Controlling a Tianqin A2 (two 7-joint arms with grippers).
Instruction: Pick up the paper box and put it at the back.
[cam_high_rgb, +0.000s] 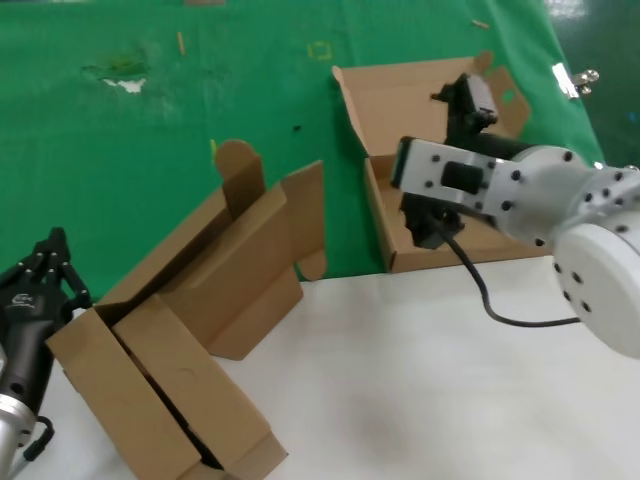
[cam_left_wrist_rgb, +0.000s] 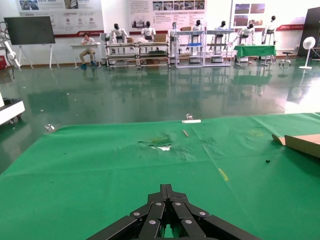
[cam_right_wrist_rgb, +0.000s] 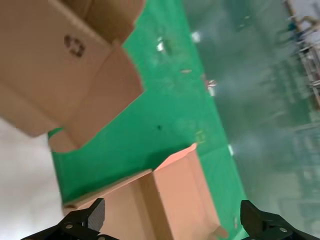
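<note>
We are reaching our right gripper (cam_high_rgb: 437, 215), fingers spread wide, over the open paper box (cam_high_rgb: 420, 110) on the green cloth (cam_high_rgb: 150, 130); next, moving away from it.

2 spare boxes (cam_high_rgb: 200, 330), white tabletop (cam_high_rgb: 400, 380)

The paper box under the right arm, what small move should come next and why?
Probably move the right tool away from the paper box, back towards the other boxes. It hangs open over that open box, holding nothing, and the box lies on the green cloth, near its front edge. The left tool waits apart.
</note>
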